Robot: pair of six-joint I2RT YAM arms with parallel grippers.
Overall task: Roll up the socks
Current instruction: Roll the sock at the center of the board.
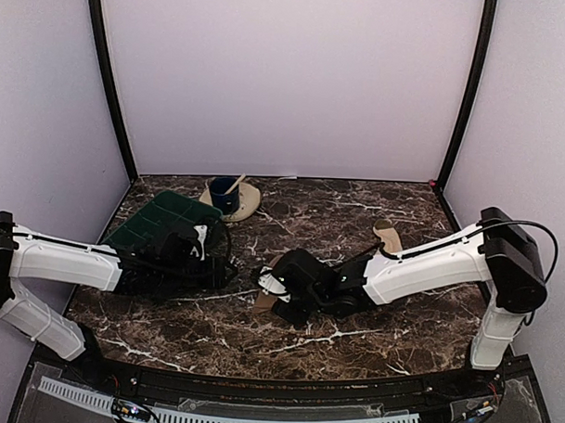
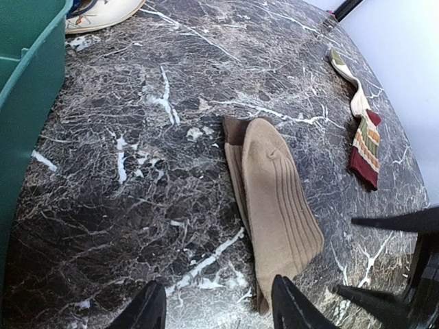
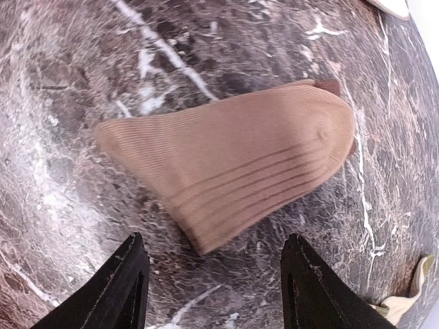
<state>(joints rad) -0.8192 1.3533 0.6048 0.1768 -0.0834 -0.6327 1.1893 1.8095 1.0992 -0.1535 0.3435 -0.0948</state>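
My left tool (image 2: 218, 303) hangs spread just left of the tan sock (image 2: 278, 199) and pinches nothing. One fingertip shows in front of the sock's near end. My right tool (image 3: 218, 274) is spread too, poised above the same sock from its right, and is also empty. The sock lies flat and unrolled on the bench (image 2: 123, 205), with a brown edge peeping from under its far end. I judge the rolling is not yet begun.

If my left tool nips only the top layer, the sock may peel apart instead of curling. The ribbed knit looks soft, so it may slide on the polished marble rather than turn over. A loose roll may also spring open when released. Both tools crowd this one sock, and closing in together could knock them against each other. The striped sock (image 2: 363, 140) lies well right of the tan sock, so pairing them needs a reach first.

A tray (image 2: 20, 103) stands well left of the tan sock, and a cup (image 1: 226, 193) sits on a saucer (image 1: 249, 207) beyond it. Neither blocks me. Only my own tools stand in each other's way.
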